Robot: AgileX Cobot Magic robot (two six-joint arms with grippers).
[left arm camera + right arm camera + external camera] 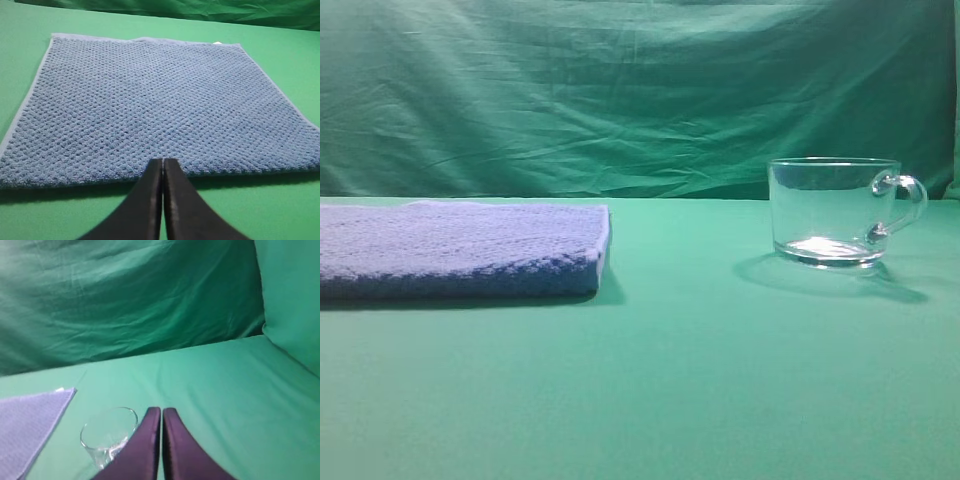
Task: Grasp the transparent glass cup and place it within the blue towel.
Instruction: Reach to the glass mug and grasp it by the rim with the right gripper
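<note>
Exterior high view: the transparent glass cup (835, 212) is seen upright on the green table cover (690, 380), to the right, with its loop handle turned to the right. A faint shadow is cast on the cover below and beside it. The blue towel (460, 250) is laid flat at the left, well apart from the cup, with bare green cover between them. A creased green backdrop (640, 90) is hung behind the table. Neither arm is seen in this view.

Left wrist view: the left gripper (162, 162) is held just short of the near edge of the towel (150, 105), its two dark fingers pressed together, nothing between them. The knobbly weave of the towel is shown plainly.

Right wrist view: the right gripper (161, 411) is seen with its fingers closed against each other, empty. The cup (107, 435) is found just left of the fingers, level with them in the picture; contact cannot be judged. A corner of the towel (27, 425) is seen at the far left.
</note>
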